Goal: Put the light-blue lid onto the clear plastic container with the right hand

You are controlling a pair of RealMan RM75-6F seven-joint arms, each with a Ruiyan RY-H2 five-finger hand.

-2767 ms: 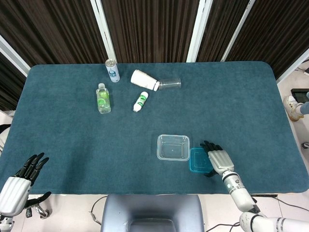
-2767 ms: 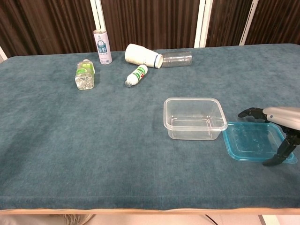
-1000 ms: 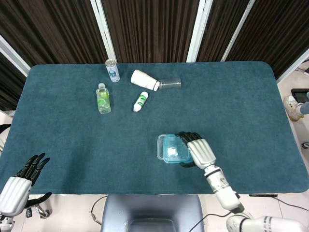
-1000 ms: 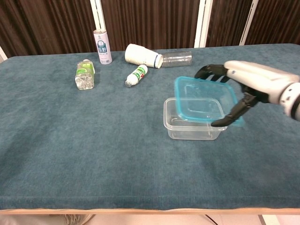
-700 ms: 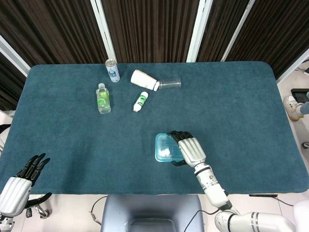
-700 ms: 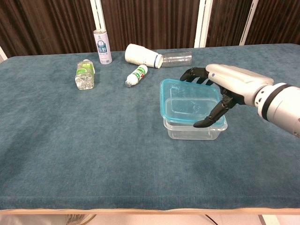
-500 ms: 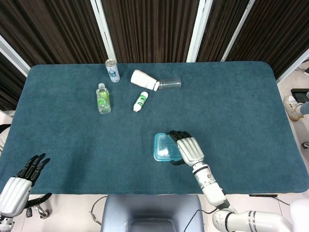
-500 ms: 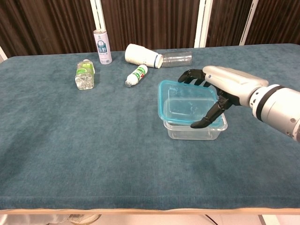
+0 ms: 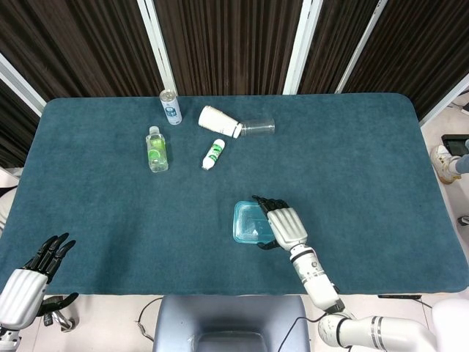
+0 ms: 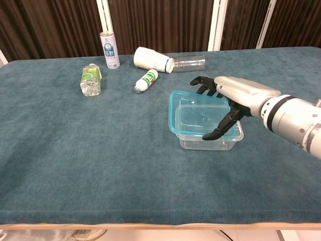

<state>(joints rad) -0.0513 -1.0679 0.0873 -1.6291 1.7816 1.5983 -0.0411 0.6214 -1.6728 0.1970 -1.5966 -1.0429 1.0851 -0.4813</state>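
The right hand (image 10: 228, 103) has carried the light-blue lid (image 10: 198, 115) from the worktop, near its front edge, over the clear plastic container (image 10: 210, 140). It holds the lid's right side between thumb and fingers. The lid now lies low on the container but is shifted to the left, so it seems not yet seated. The left hand (image 9: 29, 275) hangs empty, fingers apart, over the front-left corner
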